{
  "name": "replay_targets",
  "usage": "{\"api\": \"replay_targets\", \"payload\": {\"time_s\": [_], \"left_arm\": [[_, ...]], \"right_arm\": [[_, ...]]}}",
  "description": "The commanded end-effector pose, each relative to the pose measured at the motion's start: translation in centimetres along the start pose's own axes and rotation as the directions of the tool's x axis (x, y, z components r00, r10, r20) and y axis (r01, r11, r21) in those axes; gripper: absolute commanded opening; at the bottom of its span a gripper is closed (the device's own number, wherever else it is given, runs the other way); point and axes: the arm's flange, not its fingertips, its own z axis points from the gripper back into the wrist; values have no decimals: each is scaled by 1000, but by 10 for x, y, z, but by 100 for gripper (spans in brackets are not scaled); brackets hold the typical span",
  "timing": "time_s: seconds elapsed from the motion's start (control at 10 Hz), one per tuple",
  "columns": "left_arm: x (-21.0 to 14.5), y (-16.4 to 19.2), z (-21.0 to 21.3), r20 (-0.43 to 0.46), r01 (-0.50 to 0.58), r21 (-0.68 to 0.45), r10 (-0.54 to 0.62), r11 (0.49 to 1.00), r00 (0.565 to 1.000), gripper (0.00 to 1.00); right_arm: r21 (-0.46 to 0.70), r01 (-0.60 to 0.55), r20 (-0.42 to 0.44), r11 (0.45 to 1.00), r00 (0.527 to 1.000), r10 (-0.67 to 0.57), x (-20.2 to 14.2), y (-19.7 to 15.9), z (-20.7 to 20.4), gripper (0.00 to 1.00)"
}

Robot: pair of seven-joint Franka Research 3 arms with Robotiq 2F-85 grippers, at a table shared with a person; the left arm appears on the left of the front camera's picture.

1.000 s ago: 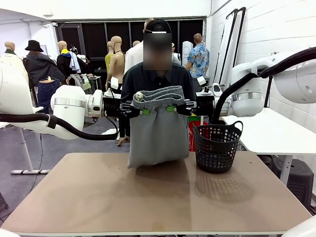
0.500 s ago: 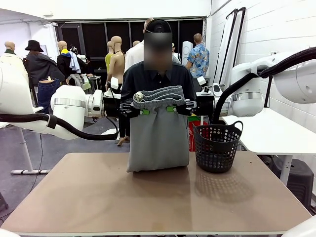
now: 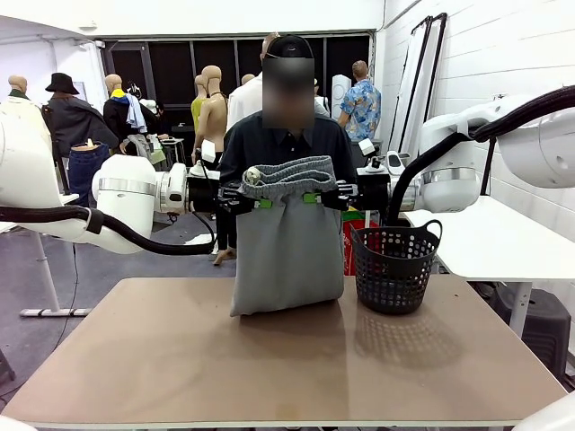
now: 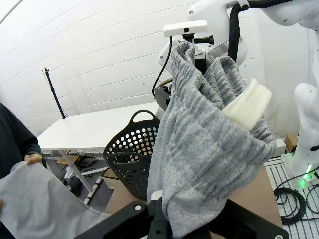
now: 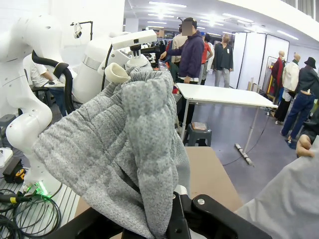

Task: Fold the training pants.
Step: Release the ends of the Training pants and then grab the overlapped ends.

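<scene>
Both arms are raised over the far half of the counter (image 3: 180, 359). The left hand (image 3: 259, 201) and right hand (image 3: 314, 197) face each other, each clamped on one side of the training pants (image 3: 287, 251) just under the gathered waistband (image 3: 287, 172).

- **Grip:** Both wrist views show bunched grey jersey wedged between the green-padded fingers. The white drawstring end (image 4: 246, 104) sticks out at the top.
- **Pants:** They hang as a narrow, sack-like drape with the lower edge resting on the counter. A black mesh basket (image 3: 393, 269) stands just beside them on the robot's right.
- **Person:** Stands close behind the pants. The left wrist view shows a person's hand (image 4: 31, 159) holding a spread of light grey cloth. It looks like part of the same garment, but I cannot tell for certain.

Risks from here, as I judge them:
- The pinch sits on thick gathers, so a sideways pull to flatten the pants could slide the elastic out of one hand. That side would then drop.
- If the person pulls unevenly, the fabric could twist or be dragged free.
- Lowering straight down would crumple the resting edge into a heap rather than a fold.
- A swing to the right could catch the basket rim.
- The two hands are near each other, so moving them further inward risks contact.
</scene>
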Motion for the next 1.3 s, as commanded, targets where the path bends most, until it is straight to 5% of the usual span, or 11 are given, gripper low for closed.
{"api": "replay_targets", "payload": {"time_s": [0.0, 1.2], "left_arm": [[2, -3, 0, 13, -4, 5, 4, 1000, 1000, 0], [2, -3, 0, 13, -4, 5, 4, 1000, 1000, 0]], "right_arm": [[14, -6, 11, 1000, 1000, 6, 2, 2, 0, 0], [14, -6, 11, 1000, 1000, 6, 2, 2, 0, 0]]}}
